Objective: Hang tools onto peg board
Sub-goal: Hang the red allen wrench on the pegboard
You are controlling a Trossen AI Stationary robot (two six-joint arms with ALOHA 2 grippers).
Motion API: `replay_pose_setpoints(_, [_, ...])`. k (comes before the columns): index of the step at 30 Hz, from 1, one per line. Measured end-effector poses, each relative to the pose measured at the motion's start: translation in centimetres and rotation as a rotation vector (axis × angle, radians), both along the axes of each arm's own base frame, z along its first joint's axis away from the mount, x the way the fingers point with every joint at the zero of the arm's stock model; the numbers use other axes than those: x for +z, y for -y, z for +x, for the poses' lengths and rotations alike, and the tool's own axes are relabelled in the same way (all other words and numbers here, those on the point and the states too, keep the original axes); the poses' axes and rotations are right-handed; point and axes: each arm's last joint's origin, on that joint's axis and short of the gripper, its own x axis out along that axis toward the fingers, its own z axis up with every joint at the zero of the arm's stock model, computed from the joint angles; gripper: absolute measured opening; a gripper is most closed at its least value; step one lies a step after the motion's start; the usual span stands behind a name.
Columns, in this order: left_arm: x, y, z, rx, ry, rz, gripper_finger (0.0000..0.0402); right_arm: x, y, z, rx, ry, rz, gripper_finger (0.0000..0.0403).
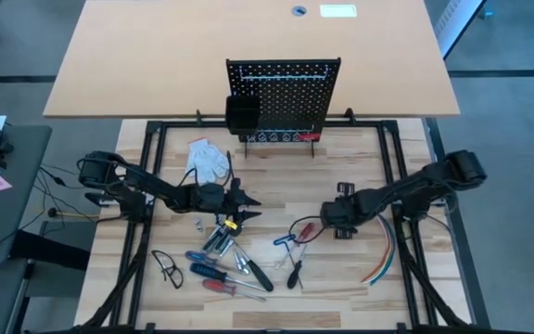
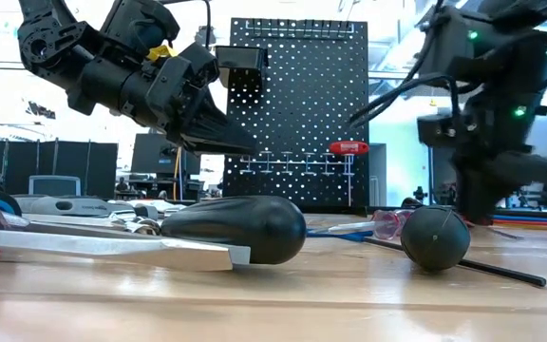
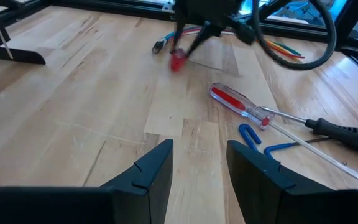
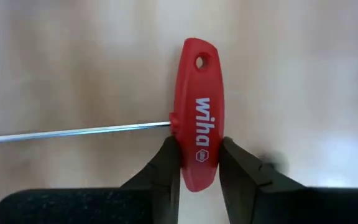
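The right gripper (image 4: 198,163) pinches one end of the red plastic T-handle key (image 4: 199,113) at five o'clock from the black perforated peg board (image 1: 286,97), so it may swivel; the left gripper (image 3: 199,169) hangs apart, empty.

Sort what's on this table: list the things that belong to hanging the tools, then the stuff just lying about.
Belongs to the job:
- peg board
- red T-handle key, the right gripper closed around its handle
- red-handled screwdriver
- blue T-handle key
- black-handled screwdriver
- left gripper, open, empty, above the table

Lying about:
- white glove
- coloured cables
- glasses
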Motion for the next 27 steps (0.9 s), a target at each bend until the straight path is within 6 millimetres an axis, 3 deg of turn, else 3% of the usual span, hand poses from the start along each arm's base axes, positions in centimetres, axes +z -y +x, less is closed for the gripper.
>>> replay_pose_setpoints(4, [0.0, 0.0, 0.0, 0.000, 0.004, 0.000, 0.0145, 3.0, -0.2, 0.7, -0.037, 0.181, -0.217, 0.0052])
replay_pose_setpoints(9, [0.2, 0.0, 0.0, 0.002, 0.018, -0.005, 0.0145, 6.2, -0.6, 2.3, -0.020, 0.281, -0.557, 0.0009])
replay_pose_setpoints(13, [0.2, 0.0, 0.0, 0.003, 0.018, -0.008, 0.0145, 7.7, -0.3, 3.8, 0.010, 0.271, -0.713, 0.0010])
replay_pose_setpoints(16, [0.1, 0.0, 0.0, 0.003, 0.013, -0.008, 0.0145, 8.1, 0.4, 4.5, -0.013, 0.307, -0.657, 0.0029])
replay_pose_setpoints(20, [-0.1, 0.0, 0.0, 0.002, -0.011, -0.005, 0.0145, 7.6, 1.5, 5.1, -0.025, 0.362, -0.415, 0.0057])
replay_pose_setpoints(27, [-0.3, 0.1, -0.1, -0.009, -0.031, 0.029, 0.0145, 3.5, 3.6, 5.9, -0.079, 0.706, -0.060, 0.0114])
